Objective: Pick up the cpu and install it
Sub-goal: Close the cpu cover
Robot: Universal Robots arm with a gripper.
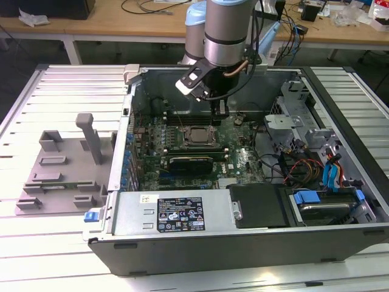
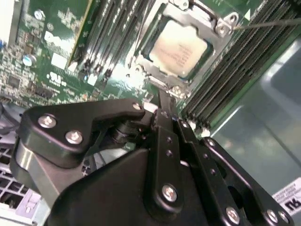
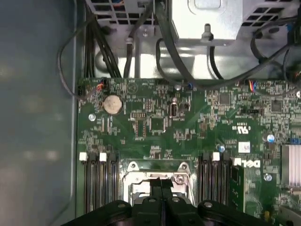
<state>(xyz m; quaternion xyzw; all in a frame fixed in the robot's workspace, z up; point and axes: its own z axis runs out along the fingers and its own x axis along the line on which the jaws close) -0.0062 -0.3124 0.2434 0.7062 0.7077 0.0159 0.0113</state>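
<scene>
Exterior view: claw hung inside the open computer case, over the motherboard, with the cpu seated in its socket near the fingertips and the grey plastic tray well apart, outside the case. Second wrist view: claw fingers were pressed together, gripping nothing; the cpu lay silver top up within the metal socket frame just beyond the tips, memory slots alongside. First wrist view: claw was closed and empty over the socket frame, with a coin cell battery farther out on the motherboard.
</scene>
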